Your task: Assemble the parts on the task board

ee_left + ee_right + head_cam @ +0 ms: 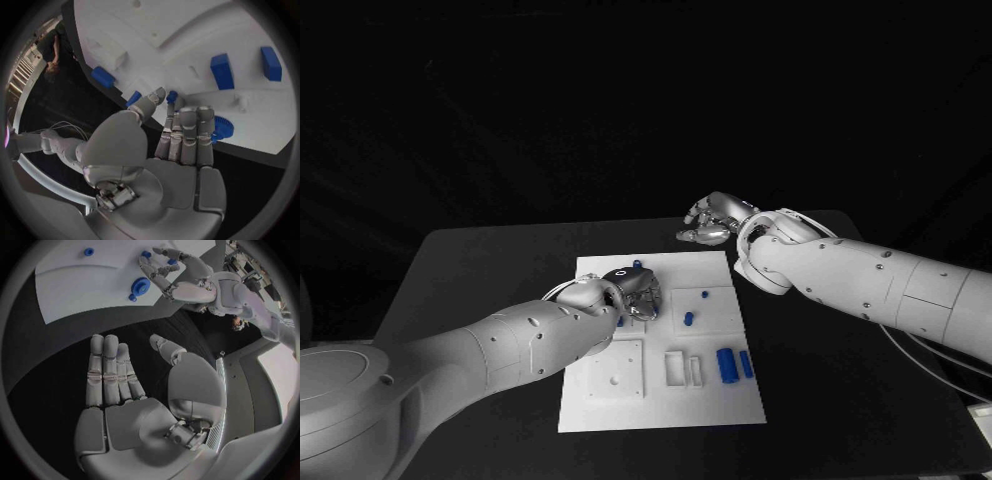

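The white task board (664, 402) lies in the middle of the black table. My left hand (629, 290) hovers over its far left part and reaches around a small blue peg (171, 96), thumb and fingertips not yet closed on it. A blue gear (222, 128) sits on the board just behind those fingers. Two blue blocks (734, 364) stand side by side near the board's right edge, and two small blue pieces (688, 318) lie mid-board. My right hand (715, 220) hangs past the board's far edge, fingers apart (112, 375), holding nothing.
White raised fixtures (685, 368) and a square recessed plate (617, 370) occupy the board's near half. Bare black table (848, 400) surrounds the board on all sides. My right forearm (877, 290) crosses above the table's right part.
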You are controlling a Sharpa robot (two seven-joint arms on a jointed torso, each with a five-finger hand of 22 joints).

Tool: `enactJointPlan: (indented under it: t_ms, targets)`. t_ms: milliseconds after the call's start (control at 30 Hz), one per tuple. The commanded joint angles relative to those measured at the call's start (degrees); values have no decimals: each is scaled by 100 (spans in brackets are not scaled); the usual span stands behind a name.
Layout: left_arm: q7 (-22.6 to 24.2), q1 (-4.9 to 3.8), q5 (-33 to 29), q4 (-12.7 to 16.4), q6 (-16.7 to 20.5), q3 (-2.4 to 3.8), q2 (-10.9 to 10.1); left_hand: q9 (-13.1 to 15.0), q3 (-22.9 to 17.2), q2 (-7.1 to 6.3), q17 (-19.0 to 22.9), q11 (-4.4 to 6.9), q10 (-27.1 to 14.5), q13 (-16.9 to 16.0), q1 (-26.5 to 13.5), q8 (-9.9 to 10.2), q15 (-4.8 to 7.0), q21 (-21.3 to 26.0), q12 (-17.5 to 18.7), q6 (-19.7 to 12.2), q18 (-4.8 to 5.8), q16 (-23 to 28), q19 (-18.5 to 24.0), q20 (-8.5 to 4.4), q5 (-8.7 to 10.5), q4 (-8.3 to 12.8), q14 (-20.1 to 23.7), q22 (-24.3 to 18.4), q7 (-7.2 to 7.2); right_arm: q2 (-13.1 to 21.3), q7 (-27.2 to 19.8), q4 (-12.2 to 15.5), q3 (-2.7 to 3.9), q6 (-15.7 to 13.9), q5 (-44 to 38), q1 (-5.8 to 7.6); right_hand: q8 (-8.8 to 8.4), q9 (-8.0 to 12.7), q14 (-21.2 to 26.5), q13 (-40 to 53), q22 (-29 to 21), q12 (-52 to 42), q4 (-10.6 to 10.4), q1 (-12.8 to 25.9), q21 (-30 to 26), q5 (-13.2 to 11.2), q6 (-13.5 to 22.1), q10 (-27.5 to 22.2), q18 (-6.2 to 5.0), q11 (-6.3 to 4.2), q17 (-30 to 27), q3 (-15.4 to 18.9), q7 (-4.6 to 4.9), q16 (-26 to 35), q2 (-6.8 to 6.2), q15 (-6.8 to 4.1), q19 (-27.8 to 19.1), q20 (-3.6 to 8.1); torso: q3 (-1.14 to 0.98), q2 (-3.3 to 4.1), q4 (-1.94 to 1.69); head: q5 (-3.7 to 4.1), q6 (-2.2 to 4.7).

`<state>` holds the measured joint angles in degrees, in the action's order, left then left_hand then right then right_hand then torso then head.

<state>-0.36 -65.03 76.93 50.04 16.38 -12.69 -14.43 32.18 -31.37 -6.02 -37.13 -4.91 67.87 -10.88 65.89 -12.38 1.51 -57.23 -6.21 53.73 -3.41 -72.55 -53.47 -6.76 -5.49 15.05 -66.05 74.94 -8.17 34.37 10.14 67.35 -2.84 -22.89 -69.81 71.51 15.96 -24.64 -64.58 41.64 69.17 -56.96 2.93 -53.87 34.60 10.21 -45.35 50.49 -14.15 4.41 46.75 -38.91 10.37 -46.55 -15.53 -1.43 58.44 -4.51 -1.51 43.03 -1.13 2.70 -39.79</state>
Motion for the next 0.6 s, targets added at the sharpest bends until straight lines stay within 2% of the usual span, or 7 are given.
enactJointPlan:
  t_ms: [33,600]
  targets:
    - [-24,16,46,-8,-199,-9,23,-11,4,68,-6,2,33,-1,-10,-40,9,-29,-29,53,-440,-42,-33,-22,1,25,-54,98,10,-8,-49,2,3,66,-9,-1,39,-3,-25,-9,9,-28,20,26,-30,7,6,-46,-85,4,10,14,38,29,30,-1,3,-32,1,0,-1,4,-1]
    - [-59,22,86,-146,-341,-21,84,-24,-4,149,-23,33,108,-20,-8,-68,39,-59,-68,103,-442,-95,-70,-47,-12,24,-94,100,29,-15,-49,-1,3,67,-5,-1,42,-3,-27,-16,10,-32,20,26,-34,8,3,-47,-85,4,15,15,37,35,30,-1,4,-32,-2,1,3,11,-14]
